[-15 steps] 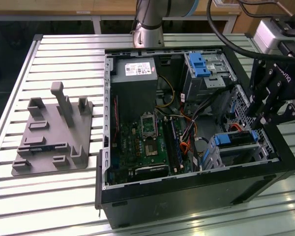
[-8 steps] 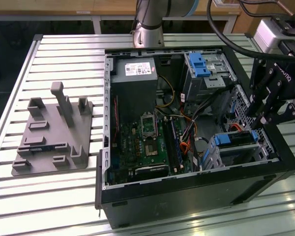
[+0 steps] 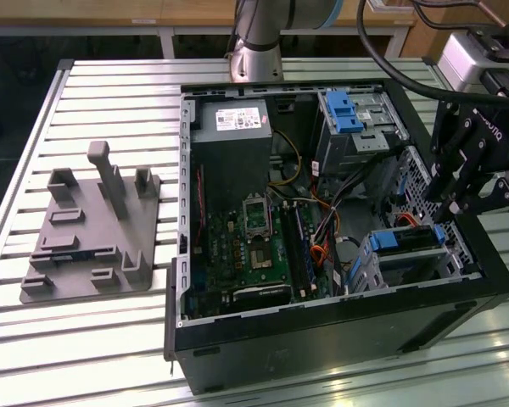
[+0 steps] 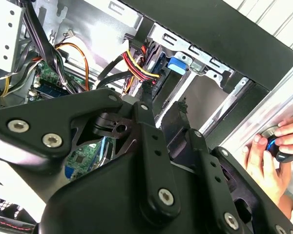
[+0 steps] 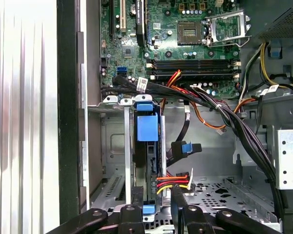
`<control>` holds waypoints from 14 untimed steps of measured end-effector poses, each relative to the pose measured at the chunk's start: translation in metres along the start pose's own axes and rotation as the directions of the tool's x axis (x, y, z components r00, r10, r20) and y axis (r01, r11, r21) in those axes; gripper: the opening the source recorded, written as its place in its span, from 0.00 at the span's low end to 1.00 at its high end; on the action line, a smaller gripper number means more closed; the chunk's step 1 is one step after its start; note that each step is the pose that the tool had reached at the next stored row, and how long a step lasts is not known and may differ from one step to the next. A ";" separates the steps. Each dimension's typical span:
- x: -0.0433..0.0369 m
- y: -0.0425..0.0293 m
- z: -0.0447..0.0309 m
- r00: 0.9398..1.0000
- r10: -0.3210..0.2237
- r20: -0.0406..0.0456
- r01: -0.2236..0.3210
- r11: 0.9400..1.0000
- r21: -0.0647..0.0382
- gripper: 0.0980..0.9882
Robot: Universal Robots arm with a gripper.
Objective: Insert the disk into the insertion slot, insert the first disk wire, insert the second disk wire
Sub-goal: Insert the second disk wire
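Disk: the disk (image 3: 405,241) is sitting on edge inside the insertion slot (image 3: 413,271), lower right of the exterior view
Gripper: the gripper (image 5: 157,195) is hovering over the disk's end, fingers parted and gripping nothing
Wires: a red-and-yellow wire bundle (image 5: 171,182) is reaching down beside one fingertip; a blue-tipped black cable (image 5: 184,148) is hanging loose nearby
Progress: disk insertion is looking done; at least one wire is seemingly left

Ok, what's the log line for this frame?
disk: in insertion slot | gripper: over the slot, next to red-and-yellow wire | wire plugged in: cannot tell
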State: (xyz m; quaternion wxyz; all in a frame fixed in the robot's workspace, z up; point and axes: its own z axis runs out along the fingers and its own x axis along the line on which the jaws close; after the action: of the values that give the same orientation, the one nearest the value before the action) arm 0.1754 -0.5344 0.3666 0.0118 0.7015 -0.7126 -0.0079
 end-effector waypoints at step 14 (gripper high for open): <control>-0.0150 0.0207 0.0000 0.998 0.003 -0.066 -0.001 1.000 0.031 0.29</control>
State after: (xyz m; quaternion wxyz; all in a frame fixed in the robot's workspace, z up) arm 0.1549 -0.5190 0.3670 0.0244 0.7006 -0.7126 0.0262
